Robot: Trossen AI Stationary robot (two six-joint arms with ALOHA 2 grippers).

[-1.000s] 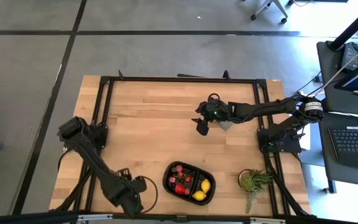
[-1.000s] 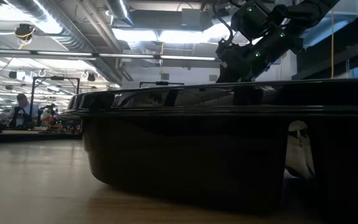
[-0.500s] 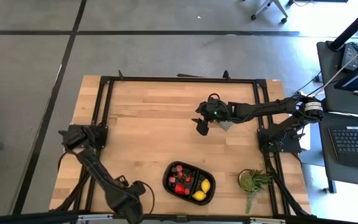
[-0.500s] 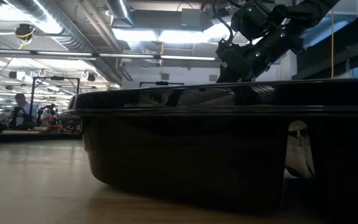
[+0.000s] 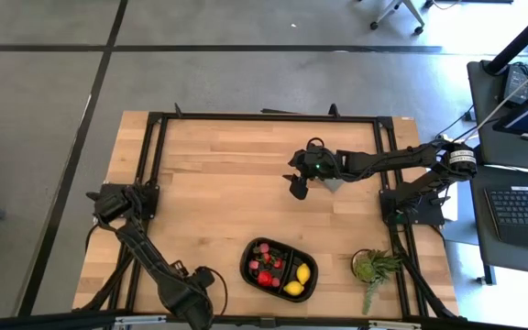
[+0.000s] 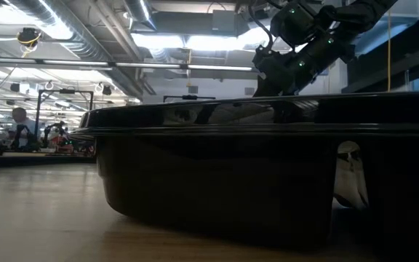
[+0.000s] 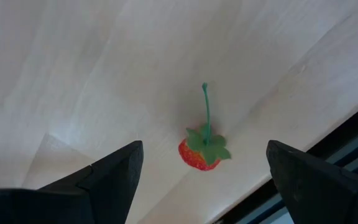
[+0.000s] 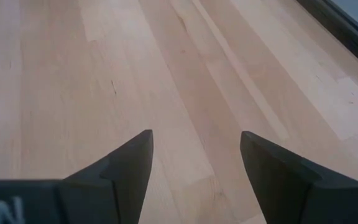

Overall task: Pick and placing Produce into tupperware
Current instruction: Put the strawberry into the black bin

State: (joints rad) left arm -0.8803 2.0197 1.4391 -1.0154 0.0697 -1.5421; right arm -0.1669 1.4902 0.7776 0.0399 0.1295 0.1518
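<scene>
The black tupperware tray (image 5: 280, 269) sits near the table's near edge. It holds red strawberries (image 5: 264, 275), two yellow lemons (image 5: 299, 280) and dark berries. It fills the low view as a black wall (image 6: 268, 175). One red strawberry (image 7: 202, 151) with a green stem lies on the wood by the table's edge rail. My left gripper (image 7: 204, 148) hangs open above it, one finger on either side, at the near edge left of the tray (image 5: 187, 305). My right gripper (image 5: 298, 185) hovers open over bare wood (image 8: 196, 135) at mid-table.
A grey block (image 5: 334, 183) lies right beside the right gripper. A green potted plant (image 5: 374, 268) stands right of the tray. A black metal frame (image 5: 264, 117) runs round the table. Bare wood lies between the right gripper and the tray.
My left arm has swung toward the table's near edge, its gripper ending a little closer to that edge and its elbow sliding nearer too; in the last half second it has held almost still.
</scene>
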